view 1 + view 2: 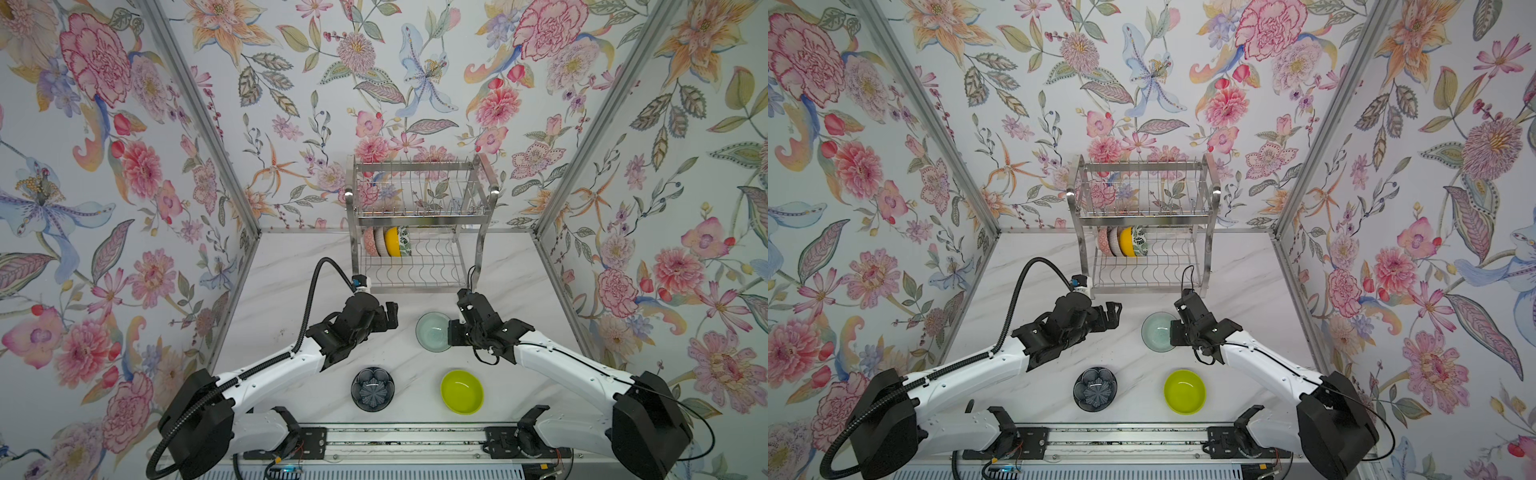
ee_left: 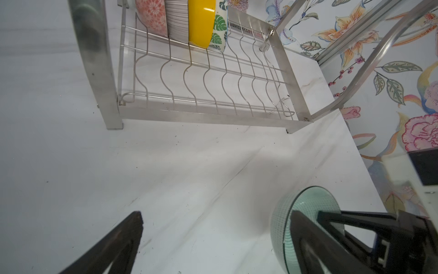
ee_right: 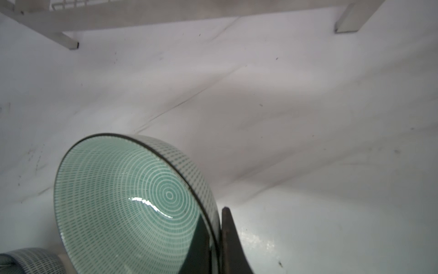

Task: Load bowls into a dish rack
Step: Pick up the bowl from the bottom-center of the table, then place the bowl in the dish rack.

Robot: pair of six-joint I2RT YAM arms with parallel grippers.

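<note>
Work surface: white marble-pattern table (image 1: 286, 291); flowered walls on three sides.

Dish rack (image 1: 419, 214): two-tier steel wire unit; stands at the far middle of the table, against the back wall. Four bowls stand on edge in the wavy slots at the left end of the lower tier, packed side by side; from the left: pink bowl (image 2: 151, 16); grey-lined bowl (image 2: 176, 19); yellow bowl (image 2: 201, 21); leaf-print bowl (image 2: 219, 30).

Left arm (image 1: 270, 370) and right arm (image 1: 552, 357): both reach forward from the near edge towards the rack.

Bowls on the table, mouths up:
- lime green bowl (image 1: 462, 392); near edge, right of centre; nothing touches it;
- dark flower-shaped bowl (image 1: 372, 388); left of the lime one, apart from it; nothing touches it;
- pale mint bowl (image 1: 432, 332); between the lime bowl and the rack; whether its base rests on the table cannot be told.

Right gripper (image 3: 214, 220): clamped on the mint bowl's rim at its right side; one finger inside the wall, the other finger (image 3: 231, 237) outside it.

Left gripper (image 1: 390, 313): jaws spread to full width; holds nothing; above bare table in front of the rack's left leg, left of the mint bowl and clear of it.
</note>
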